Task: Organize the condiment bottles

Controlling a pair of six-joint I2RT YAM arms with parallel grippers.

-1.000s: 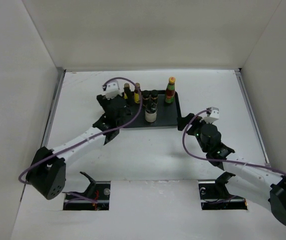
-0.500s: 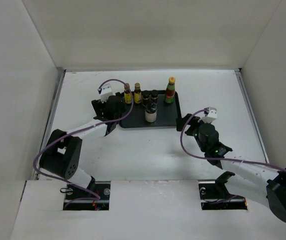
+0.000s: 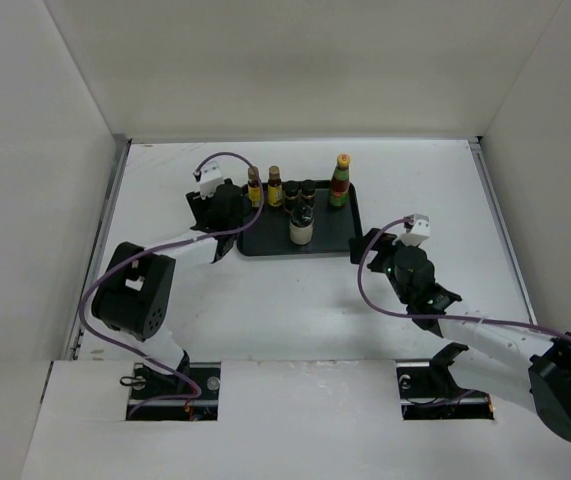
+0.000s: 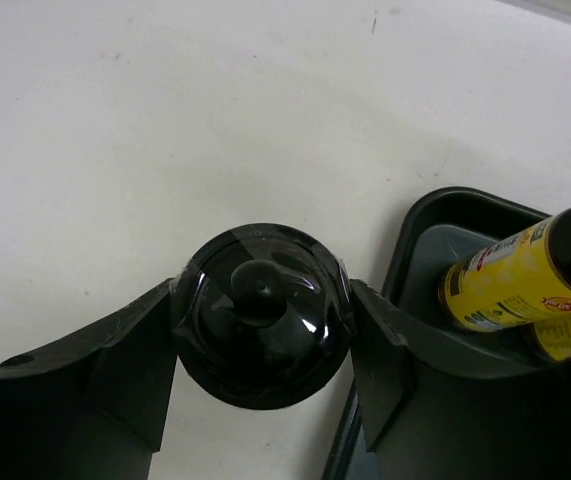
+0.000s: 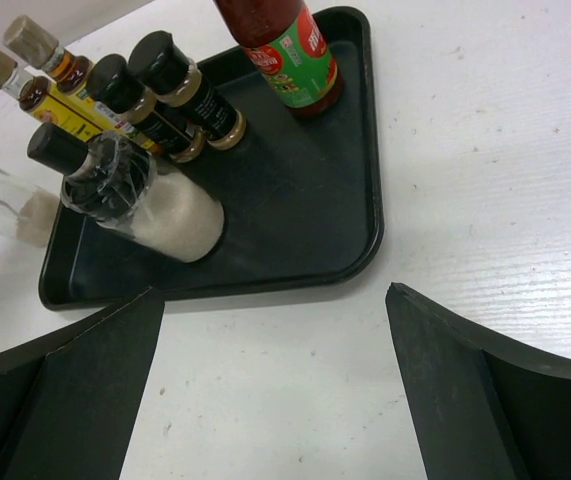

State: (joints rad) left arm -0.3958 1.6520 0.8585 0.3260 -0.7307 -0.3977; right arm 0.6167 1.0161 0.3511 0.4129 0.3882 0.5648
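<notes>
Black fingers [image 4: 130, 355] of left claw [image 4: 263, 335] press both sides of the black cap of a jar [image 4: 260, 290], jaws partly closed, gripping it. Jar stands upright on table [image 4: 165, 120], outside and just off the left edge of tray [image 4: 415, 215]. Right claw [image 5: 273, 300] spread wide, holding nothing, near tray's near-right corner. In tray: two yellow bottles [image 5: 55, 95] back left, two dark bottles [image 5: 170, 95] beside them, red bottle [image 5: 285, 50] back right, second jar [image 5: 160, 215] in front of dark ones.
</notes>
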